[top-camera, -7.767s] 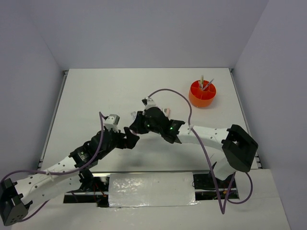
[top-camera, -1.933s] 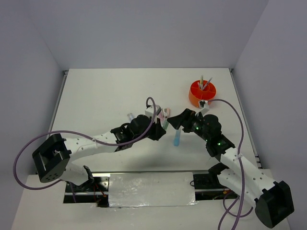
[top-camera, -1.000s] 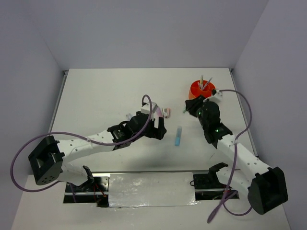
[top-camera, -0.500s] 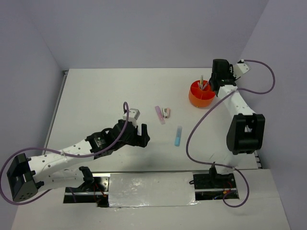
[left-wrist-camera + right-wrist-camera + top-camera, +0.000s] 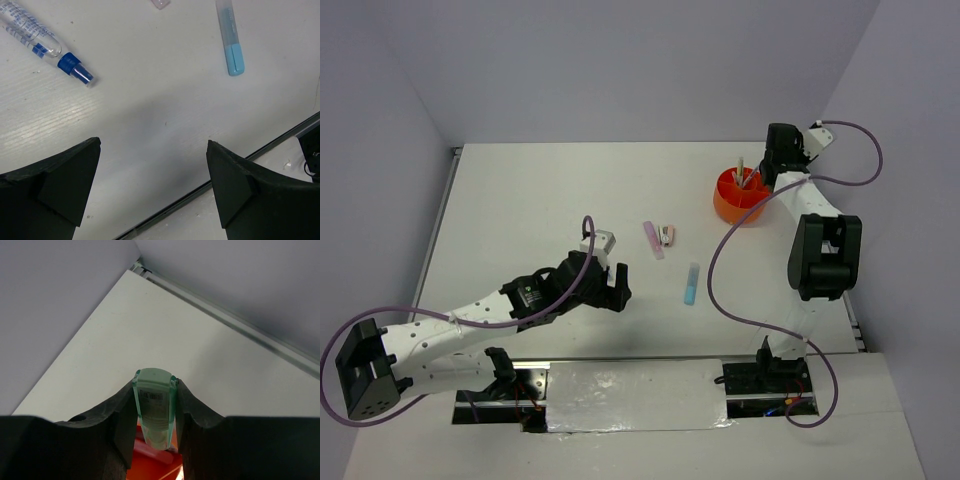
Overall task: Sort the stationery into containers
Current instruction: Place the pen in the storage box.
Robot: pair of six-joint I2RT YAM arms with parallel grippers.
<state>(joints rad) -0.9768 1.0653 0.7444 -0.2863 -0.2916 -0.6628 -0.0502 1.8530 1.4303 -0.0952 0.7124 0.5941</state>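
Observation:
The orange pot (image 5: 740,200) stands at the back right with two thin pens upright in it. My right gripper (image 5: 767,172) hangs just over its far rim, shut on a stubby green marker (image 5: 155,407); orange pot wall (image 5: 150,467) shows right under the marker. On the table lie a pink pen (image 5: 652,239), a small pink-and-white item (image 5: 667,235) and a blue marker (image 5: 692,283). My left gripper (image 5: 618,287) is open and empty, low over bare table left of the blue marker (image 5: 230,37). A clear blue-capped pen (image 5: 45,40) lies ahead of it.
The table's near edge, a dark slot (image 5: 210,182), runs just below my left fingers (image 5: 235,180). The right wall and back rail (image 5: 225,320) are close behind the pot. The right arm's purple cable (image 5: 730,250) loops over the table right of the blue marker.
My right gripper carried the green marker from the table's middle to over the orange pot. My left arm shifted just a little sideways and is open.

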